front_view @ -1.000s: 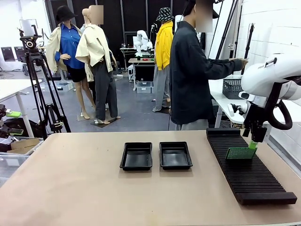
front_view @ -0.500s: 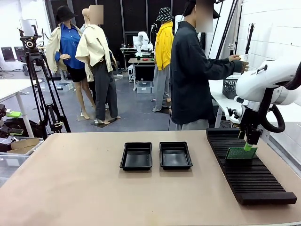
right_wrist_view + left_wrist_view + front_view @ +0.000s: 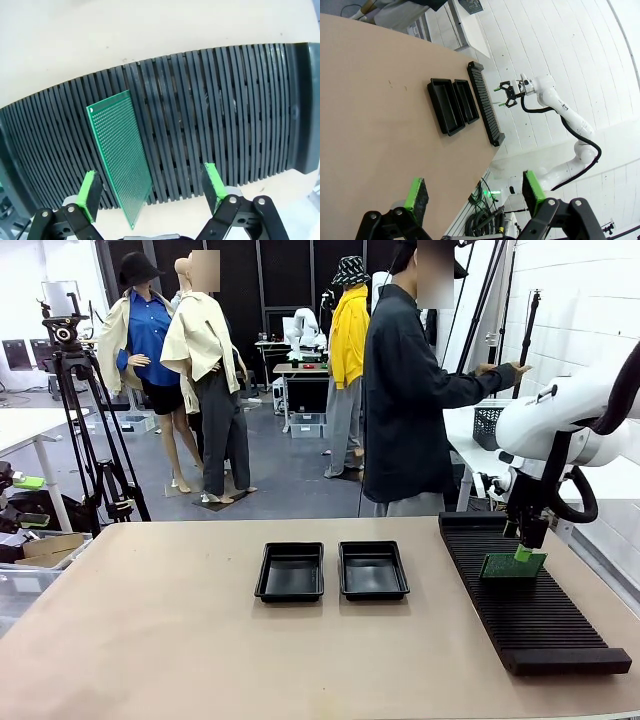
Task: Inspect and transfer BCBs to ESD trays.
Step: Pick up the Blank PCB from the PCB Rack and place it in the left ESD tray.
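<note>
One BCB (image 3: pixel 120 155) stands in one rack (image 3: pixel 540 630); two ESD trays (image 3: pixel 288 597) (image 3: pixel 374 595) lie alongside; left gripper (image 3: pixel 474 189) and right gripper (image 3: pixel 152 189) both released.

Centre: two shallow glossy black plastic trays on the beige tabletop (image 3: pixel 150 640), left tray (image 3: pixel 290 575) just beside right tray (image 3: pixel 373 572).
Right: long black ribbed plastic rack (image 3: pixel 540 625), right of both trays.
In rack: thin green rectangular circuit board (image 3: pixel 512 565), on edge in the far half.
Above: right gripper (image 3: pixel 524 552), just over the board.
Behind: person (image 3: pixel 405 400), beyond the far edge.

Lower edge of the board (image 3: pixel 510 566) (seemingly slotted) hides inside the rack (image 3: pixel 540 620).
</note>
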`<state>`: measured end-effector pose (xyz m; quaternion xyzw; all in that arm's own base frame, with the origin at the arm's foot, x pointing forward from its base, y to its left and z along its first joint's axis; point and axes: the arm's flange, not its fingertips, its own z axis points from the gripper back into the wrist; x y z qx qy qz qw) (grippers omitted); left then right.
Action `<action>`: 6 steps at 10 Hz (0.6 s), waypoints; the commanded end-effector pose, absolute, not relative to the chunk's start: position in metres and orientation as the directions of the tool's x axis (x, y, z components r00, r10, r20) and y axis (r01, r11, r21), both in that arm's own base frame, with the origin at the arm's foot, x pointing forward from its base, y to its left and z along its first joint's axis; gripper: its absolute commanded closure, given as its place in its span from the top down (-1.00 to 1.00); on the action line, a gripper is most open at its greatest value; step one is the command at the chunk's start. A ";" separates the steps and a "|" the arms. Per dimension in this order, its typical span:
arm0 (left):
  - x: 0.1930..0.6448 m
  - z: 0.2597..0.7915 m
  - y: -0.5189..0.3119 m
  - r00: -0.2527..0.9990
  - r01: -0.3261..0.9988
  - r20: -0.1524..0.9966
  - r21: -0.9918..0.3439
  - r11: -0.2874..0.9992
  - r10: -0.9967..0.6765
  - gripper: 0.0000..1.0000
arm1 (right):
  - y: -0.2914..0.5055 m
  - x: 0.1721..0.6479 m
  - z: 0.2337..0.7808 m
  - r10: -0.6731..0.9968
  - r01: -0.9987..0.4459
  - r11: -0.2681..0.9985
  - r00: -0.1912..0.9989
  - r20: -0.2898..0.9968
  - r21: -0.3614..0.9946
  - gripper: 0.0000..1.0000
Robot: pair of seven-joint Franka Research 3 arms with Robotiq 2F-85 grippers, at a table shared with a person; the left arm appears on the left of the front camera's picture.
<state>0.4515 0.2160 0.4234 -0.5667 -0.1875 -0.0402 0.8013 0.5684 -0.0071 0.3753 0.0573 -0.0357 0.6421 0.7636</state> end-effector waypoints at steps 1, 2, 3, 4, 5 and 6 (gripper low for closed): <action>0.451 0.425 0.216 0.930 0.260 0.332 -0.896 0.359 0.155 1.00 | -0.008 0.576 0.373 0.975 -0.988 0.152 0.157 0.157 0.039 1.00; 0.451 0.425 0.216 0.930 0.260 0.332 -0.896 0.359 0.155 1.00 | -0.008 0.577 0.370 0.975 -0.987 0.157 0.161 0.155 0.041 1.00; 0.451 0.425 0.216 0.930 0.260 0.332 -0.896 0.359 0.155 1.00 | -0.009 0.577 0.366 0.975 -0.985 0.163 0.169 0.148 0.049 1.00; 0.451 0.425 0.216 0.930 0.260 0.332 -0.896 0.359 0.155 1.00 | -0.009 0.579 0.363 0.973 -0.984 0.168 0.176 0.147 0.061 1.00; 0.451 0.425 0.216 0.930 0.260 0.332 -0.896 0.359 0.155 1.00 | -0.009 0.579 0.361 0.973 -0.983 0.171 0.179 0.148 0.065 1.00; 0.451 0.425 0.216 0.930 0.260 0.332 -0.896 0.359 0.155 1.00 | -0.010 0.579 0.360 0.973 -0.983 0.170 0.177 0.150 0.064 1.00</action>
